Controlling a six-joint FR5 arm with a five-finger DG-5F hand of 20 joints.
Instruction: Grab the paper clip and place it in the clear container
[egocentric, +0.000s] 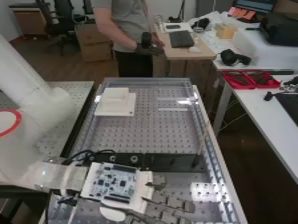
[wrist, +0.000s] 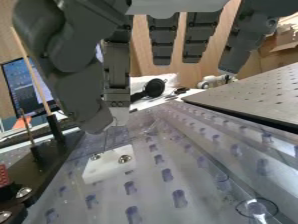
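In the high view the hand (egocentric: 169, 202) is low over the bench's near end, its fingers toward the right. In the wrist view the hand (wrist: 80, 95) has its thumb and one finger brought together at the tips, while the other fingers hang fairly straight. A thin wire, seemingly the paper clip (wrist: 105, 139), comes out just below the pinching tips, over a white block (wrist: 106, 167) with two screws. The tips hide its upper part. I cannot tell which clear thing is the container.
A dark bar (egocentric: 166, 162) crosses the perforated bench, with thin upright sticks at its right end. A white stepped block (egocentric: 116, 104) lies farther back. The circuit board (egocentric: 112, 182) rides on the arm. Clear edging (egocentric: 207, 135) runs along the bench's right side.
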